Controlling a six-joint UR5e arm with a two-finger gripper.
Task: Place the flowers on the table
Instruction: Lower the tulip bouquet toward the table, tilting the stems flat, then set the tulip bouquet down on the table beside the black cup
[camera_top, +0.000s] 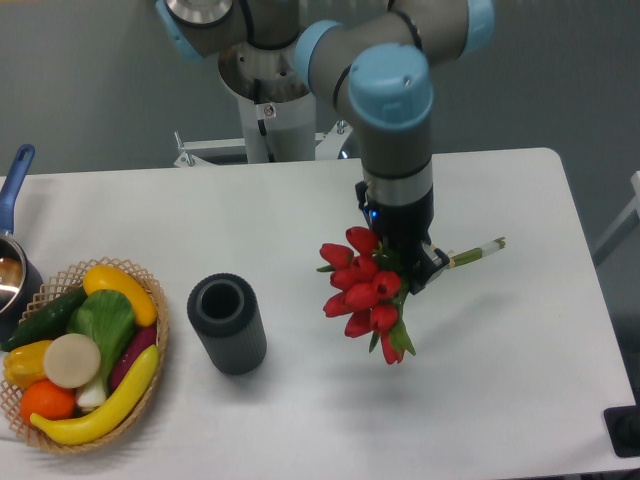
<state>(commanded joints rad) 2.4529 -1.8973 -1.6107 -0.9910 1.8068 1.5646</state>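
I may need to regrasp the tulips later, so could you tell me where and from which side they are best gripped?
Grip the stems, not the blooms. The stems form one thin bundle that a pincer can close across, whereas the red heads are wide and probably crush easily. The bunch lies tilted, heads lower left and stem ends upper right, so come from above with the fingers across the stems, just behind the heads, as the pincer appears to now.

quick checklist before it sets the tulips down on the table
1. Gripper holding the flowers: ok, bunch is clamped at the stems.
2. Stem ends free of obstacles: ok, they stick out right over bare table.
3. Landing spot on the table clear: ok, white surface under the bunch is bare.
4. Clearance from the vase: ok, it stands well left.
5. Height of blooms above the tabletop: cannot tell from this single view.
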